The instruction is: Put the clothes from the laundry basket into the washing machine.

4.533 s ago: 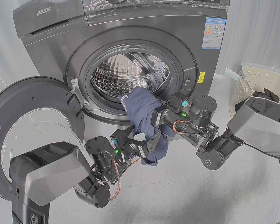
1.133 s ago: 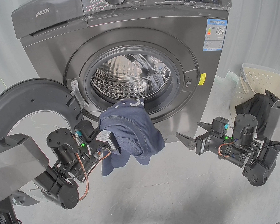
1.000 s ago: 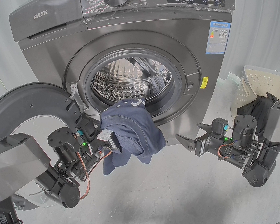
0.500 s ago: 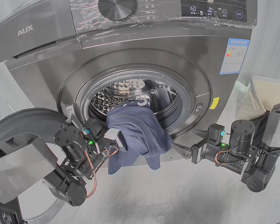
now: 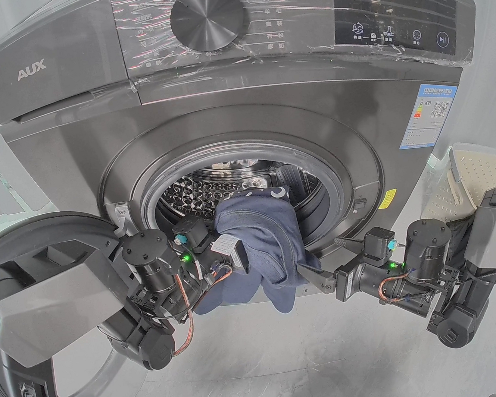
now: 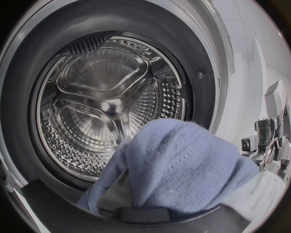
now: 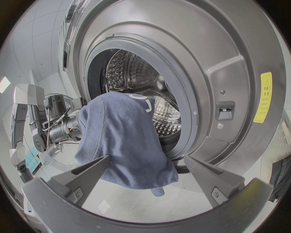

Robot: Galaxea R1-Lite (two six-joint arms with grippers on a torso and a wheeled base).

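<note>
navy garment (image 5: 265,236) buries the left pincer (image 5: 238,258) pinching it, arm stretched to the washing machine (image 5: 308,108) drum mouth; right pincer (image 5: 319,256) spread, empty, beside the hem.

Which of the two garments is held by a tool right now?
The navy blue garment: it hangs from the left tool at the mouth of the washing machine. The black garment is at the laundry basket, and no tool holds it.

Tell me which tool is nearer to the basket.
Right. The right tool hangs open below the drum mouth, on the side of the basket. The left tool, shut on the garment, is farther off, toward the door.
</note>
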